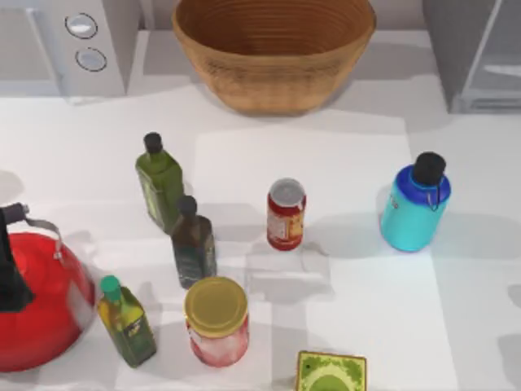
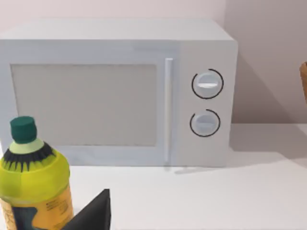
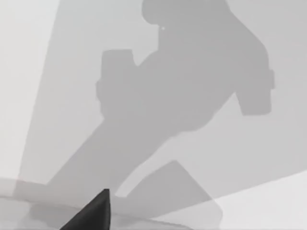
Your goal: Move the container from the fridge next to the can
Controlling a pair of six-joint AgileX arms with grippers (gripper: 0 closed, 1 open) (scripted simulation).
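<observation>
The cyan container [image 1: 413, 208], with its blue collar and black cap, stands upright on the white table, to the right of the red can [image 1: 286, 213] with a gap between them. The grey fridge [image 1: 480, 57] stands at the back right corner, away from the container. A dark fingertip [image 2: 96, 213] of my left gripper shows in the left wrist view, close to a yellow-green bottle [image 2: 31, 187]. In the right wrist view a dark fingertip [image 3: 96, 211] of my right gripper hangs over bare table crossed by an arm's shadow.
A wicker basket [image 1: 273, 49] sits at the back centre and a white microwave [image 1: 65, 41] at the back left. A red kettle [image 1: 32, 297], a green bottle [image 1: 159, 183], a dark bottle [image 1: 193, 244] and a pink jar [image 1: 216, 322] crowd the front left, and a green box [image 1: 330, 373] sits at the front, right of centre.
</observation>
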